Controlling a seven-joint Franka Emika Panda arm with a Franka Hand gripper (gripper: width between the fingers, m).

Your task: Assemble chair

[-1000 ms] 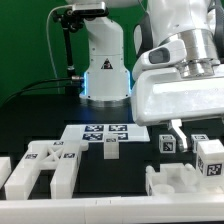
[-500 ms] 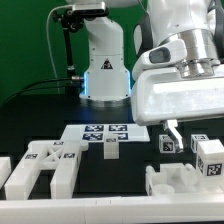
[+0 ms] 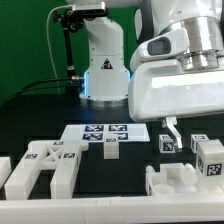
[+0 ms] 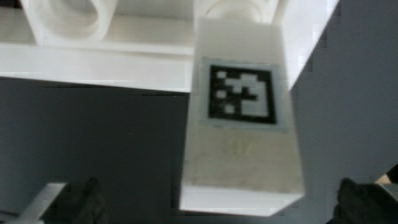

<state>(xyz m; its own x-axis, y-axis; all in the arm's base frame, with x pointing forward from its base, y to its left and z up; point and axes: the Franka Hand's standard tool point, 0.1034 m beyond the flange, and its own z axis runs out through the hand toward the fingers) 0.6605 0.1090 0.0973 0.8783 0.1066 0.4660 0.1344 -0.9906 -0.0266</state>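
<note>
In the wrist view a white chair bar point(image 4: 240, 110) with a square tag lies lengthwise between the fingers of my gripper point(image 4: 228, 205). The jaws stand wide, with a dark gap on each side of the bar, so nothing is gripped. Both fingertips point(image 4: 71, 200) show only as dark shapes at the frame edge. In the exterior view the gripper point(image 3: 173, 130) hangs low over the table's right part, above a small tagged block point(image 3: 168, 144). More chair parts lie around: an H-shaped frame point(image 3: 45, 165) at the left, a small cube point(image 3: 111, 150), a tagged cube point(image 3: 210, 156) and a blocky part point(image 3: 185, 181).
The marker board point(image 3: 105, 131) lies flat mid-table in front of the arm's base point(image 3: 104, 70). A black cable point(image 3: 40, 84) runs along the table's far left. In the wrist view a further white panel point(image 4: 89, 60) lies beyond the bar.
The hand has shifted slightly up and toward the exterior view's left. The chair parts have not moved.
</note>
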